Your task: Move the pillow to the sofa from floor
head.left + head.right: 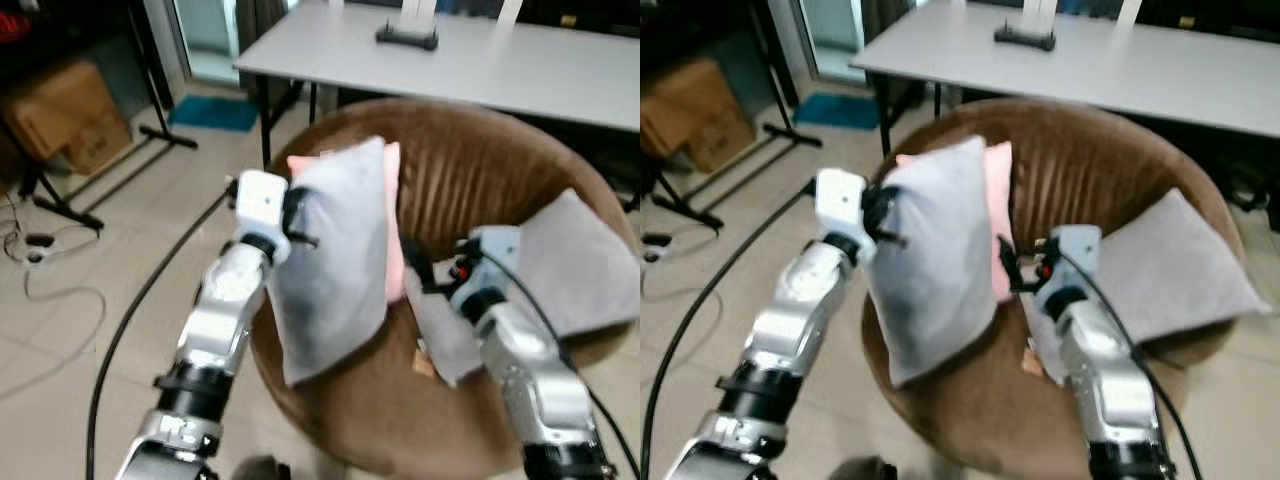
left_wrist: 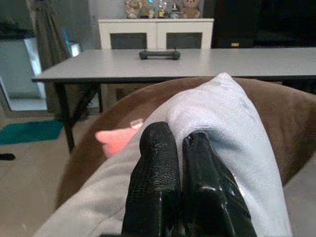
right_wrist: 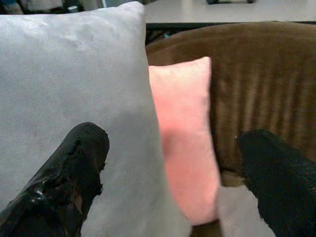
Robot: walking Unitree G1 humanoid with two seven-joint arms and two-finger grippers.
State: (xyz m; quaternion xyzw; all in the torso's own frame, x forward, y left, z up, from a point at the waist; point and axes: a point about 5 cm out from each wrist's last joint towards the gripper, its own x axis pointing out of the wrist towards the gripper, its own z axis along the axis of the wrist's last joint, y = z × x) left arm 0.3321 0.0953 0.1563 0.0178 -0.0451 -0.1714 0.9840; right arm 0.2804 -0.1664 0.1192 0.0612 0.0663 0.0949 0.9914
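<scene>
Pinching fingers of the left gripper [image 2: 180, 163] are clamping the tall grey suede pillow [image 1: 335, 260], standing upright on the round brown velvet sofa [image 1: 480, 180]; right gripper [image 3: 173, 182] is gaping open. Three pillows are sitting there: two grey, one pink [image 3: 185, 133].

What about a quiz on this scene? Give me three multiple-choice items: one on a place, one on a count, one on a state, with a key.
1. Where does the pink pillow stand?
A. behind the held grey pillow, against the chair back
B. on the table
C. on the floor

2. How many grey pillows are in view?
A. one
B. two
C. four

3. What is the left claw doing?
A. hanging open
B. resting on the table
C. pinching the grey pillow's edge

Key: 1 A, pink shows past the grey pillow inside the brown chair. 2 B, a second grey pillow lies on the chair's right. 3 C, its fingers are closed on the fabric, while the right claw is spread.
</scene>
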